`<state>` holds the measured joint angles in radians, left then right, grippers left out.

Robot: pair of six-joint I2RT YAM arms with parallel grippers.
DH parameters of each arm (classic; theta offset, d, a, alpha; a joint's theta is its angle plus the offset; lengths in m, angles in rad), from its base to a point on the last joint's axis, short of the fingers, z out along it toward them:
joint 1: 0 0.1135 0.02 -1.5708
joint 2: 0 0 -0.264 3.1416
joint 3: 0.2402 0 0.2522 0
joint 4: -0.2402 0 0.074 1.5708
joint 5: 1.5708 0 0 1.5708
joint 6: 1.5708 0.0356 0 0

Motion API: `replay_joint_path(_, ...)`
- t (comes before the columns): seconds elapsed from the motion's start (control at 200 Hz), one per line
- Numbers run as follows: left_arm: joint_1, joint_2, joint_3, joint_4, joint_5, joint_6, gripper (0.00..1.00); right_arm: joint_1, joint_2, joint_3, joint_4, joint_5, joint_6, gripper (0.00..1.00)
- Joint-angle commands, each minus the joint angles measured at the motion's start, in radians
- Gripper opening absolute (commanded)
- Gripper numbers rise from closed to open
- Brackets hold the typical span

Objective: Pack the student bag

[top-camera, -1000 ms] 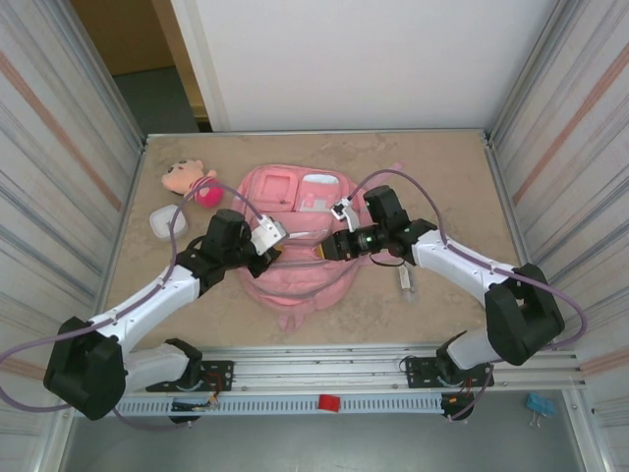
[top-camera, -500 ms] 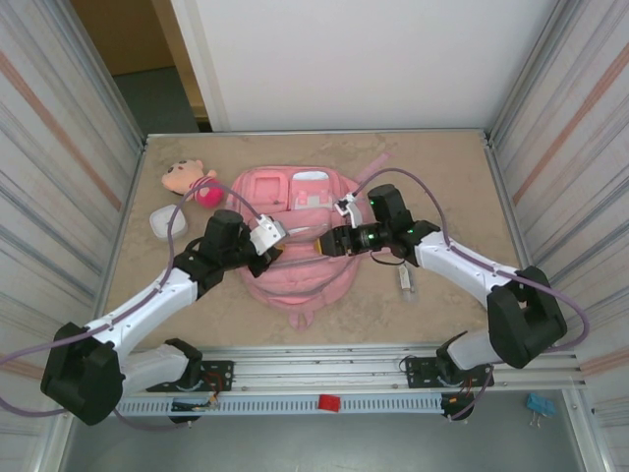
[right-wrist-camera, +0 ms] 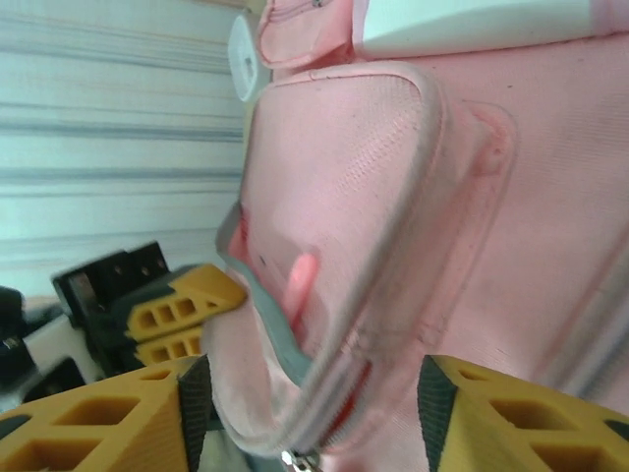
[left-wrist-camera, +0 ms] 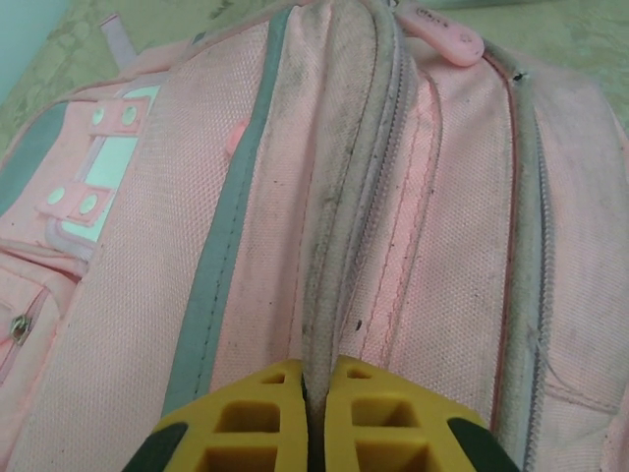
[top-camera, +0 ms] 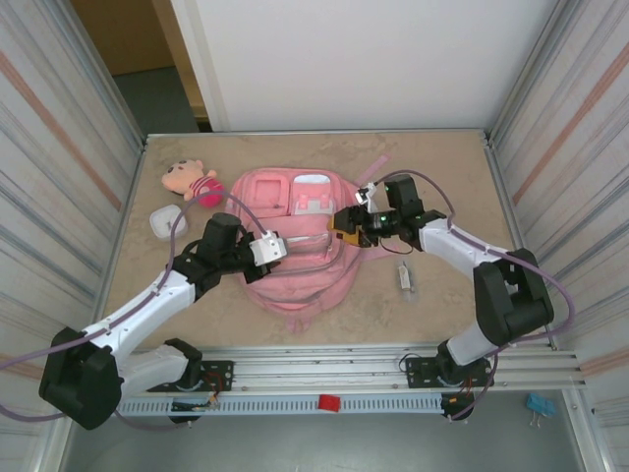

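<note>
Pink fabric of the student bag (top-camera: 300, 285), which lies mid-table (top-camera: 452, 177) towards the far edge, is pinched along a zip ridge by the clenched left gripper (left-wrist-camera: 316, 379). This hold should be kept taut so that the seam stays raised. At the bag's right edge, the right gripper (top-camera: 341, 228) is set with jaws apart astride a pocket lip, nothing grasped. It should be closed only once the lip is seated deep between the fingers. Compared with a second before, the right gripper has been shifted a little, mostly towards the bag's far side.
</note>
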<state>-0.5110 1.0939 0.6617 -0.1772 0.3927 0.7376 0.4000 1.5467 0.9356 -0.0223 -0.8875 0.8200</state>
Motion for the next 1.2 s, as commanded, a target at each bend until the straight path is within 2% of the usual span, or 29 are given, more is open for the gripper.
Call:
replay_joint_path(0.0,0.005,-0.011,0.029,-0.007,0.068,0.072,0.06,0.031,0.032,0.037,0.060,-0.057,0.124,0.55)
replay_joint_path(0.11,0.004,-0.010,0.022,0.001,0.078,0.083,0.06,0.054,0.063,0.049,0.039,-0.039,0.129,0.52)
replay_joint_path(0.165,0.004,-0.012,0.016,0.004,0.078,0.090,0.06,0.060,0.081,0.055,0.041,-0.033,0.137,0.46)
replay_joint_path(0.251,0.003,-0.016,0.008,0.014,0.056,0.083,0.07,0.066,0.098,0.065,0.034,-0.019,0.146,0.24)
replay_joint_path(0.341,0.011,-0.001,0.016,0.030,-0.016,0.043,0.07,0.066,0.073,0.042,0.047,0.030,0.167,0.00)
replay_joint_path(0.486,0.061,0.070,0.051,0.042,-0.062,0.032,0.09,0.073,-0.025,-0.037,0.112,0.139,0.240,0.00)
replay_joint_path(0.631,0.115,0.139,0.088,0.072,-0.093,0.014,0.17,0.119,-0.080,-0.102,0.217,0.279,0.338,0.00)
replay_joint_path(0.676,0.126,0.150,0.101,0.073,-0.106,-0.008,0.23,0.140,-0.083,-0.111,0.265,0.319,0.394,0.00)
replay_joint_path(0.757,0.129,0.138,0.131,0.025,-0.099,-0.050,0.39,0.174,-0.082,-0.122,0.336,0.383,0.455,0.00)
replay_joint_path(0.872,0.118,0.054,0.180,-0.112,-0.089,-0.240,0.57,0.217,-0.083,-0.117,0.383,0.463,0.510,0.00)
replay_joint_path(0.967,0.059,-0.059,0.186,-0.206,-0.146,-0.416,0.64,0.242,-0.096,-0.100,0.391,0.497,0.539,0.00)
replay_joint_path(1.062,-0.040,-0.158,0.177,-0.268,-0.214,-0.591,0.65,0.259,-0.113,-0.064,0.349,0.522,0.544,0.00)
replay_joint_path(1.198,-0.214,-0.206,0.177,-0.312,-0.405,-0.818,0.64,0.269,-0.136,-0.035,0.306,0.559,0.567,0.00)
